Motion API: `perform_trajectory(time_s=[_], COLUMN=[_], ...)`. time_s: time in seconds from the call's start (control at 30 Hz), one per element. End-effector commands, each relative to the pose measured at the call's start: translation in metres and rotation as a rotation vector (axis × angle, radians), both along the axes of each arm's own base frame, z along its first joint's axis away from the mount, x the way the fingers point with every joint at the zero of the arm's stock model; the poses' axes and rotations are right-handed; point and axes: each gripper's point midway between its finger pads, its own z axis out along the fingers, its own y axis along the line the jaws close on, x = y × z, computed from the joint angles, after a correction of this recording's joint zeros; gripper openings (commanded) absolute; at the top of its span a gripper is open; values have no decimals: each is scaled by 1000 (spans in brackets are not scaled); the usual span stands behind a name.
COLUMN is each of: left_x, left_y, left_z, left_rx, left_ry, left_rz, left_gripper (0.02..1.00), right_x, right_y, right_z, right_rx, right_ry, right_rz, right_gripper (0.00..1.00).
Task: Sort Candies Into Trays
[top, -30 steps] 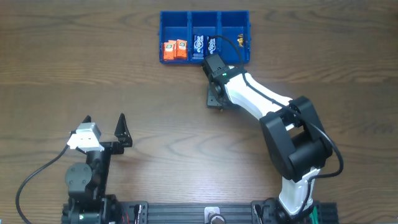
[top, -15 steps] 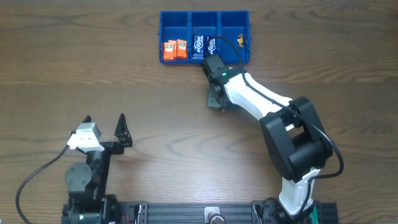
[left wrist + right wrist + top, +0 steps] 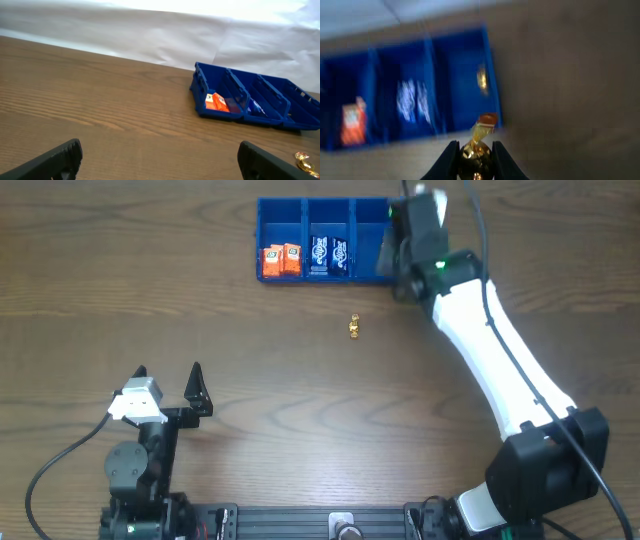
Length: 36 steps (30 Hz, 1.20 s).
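Your blue tray [image 3: 282,225] sits at the table's far side. Your right gripper [image 3: 474,156] hangs near its right-end compartment, clenched on a gold candy [image 3: 479,134]. Release short and it may land outside the rim. Your left gripper [image 3: 168,378] rests spread apart.

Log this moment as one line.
right fingers: shut on gold candy by blue tray | left fingers: open, empty | second gold candy: on table

The top camera hangs above the table [image 3: 150,300] and looks straight down. The left wrist camera sits low near the table's front edge, facing the far blue tray [image 3: 225,115]. The right wrist camera is close to that same tray.
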Motion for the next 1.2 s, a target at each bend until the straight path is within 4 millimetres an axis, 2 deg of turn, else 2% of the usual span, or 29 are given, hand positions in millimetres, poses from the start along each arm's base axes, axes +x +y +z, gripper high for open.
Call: perform_trajectory(time_s=[0.03,0.07,0.17,0.27,0.33,0.67,0.77,0.9,0.93,0.97,1.0,1.13,1.2], left_x=[-1,-1,-1,-1,-1,-1,-1,-1,-1,-1,-1,-1,-1], left_y=[-2,-2,-2,-2,-2,-2,-2,-2,-2,-2,-2,-2,-2], left_z=[-16,-16,-16,-16,-16,-16,-16,-16,-16,-16,-16,-16,-16], left_rx=[8,8,8,8,8,8,8,8,8,8,8,8,8], left_ry=[47,47,47,47,47,47,47,47,47,47,47,47,47], left_rz=[-16,-16,-16,-16,-16,-16,-16,-16,-16,-16,-16,-16,-16], left_gripper=[998,998,996,998,998,998,998,998,998,998,998,998,996], right_x=[39,44,55,58,60,58,57,56,56,56,55,52,48], right_y=[-1,1,5,7,10,29,29,29,29,29,29,32,30], right_z=[12,7,-25,-54,-64,-71,-78,-81,-81,-81,-82,-84,-79], right_rx=[-169,-167,-170,-183,-180,-172,-161,-162,-162,-162,-163,-169,-169], right_ry=[-145,-150,-109,-57,-39,-39,-22,-13,-13,-12,-8,6,11], right_rz=[62,62,64,72,83,119,106,104,104,105,105,114,115], right_gripper=[58,58,58,58,58,82,86,226,364,706,1000,1000,1000])
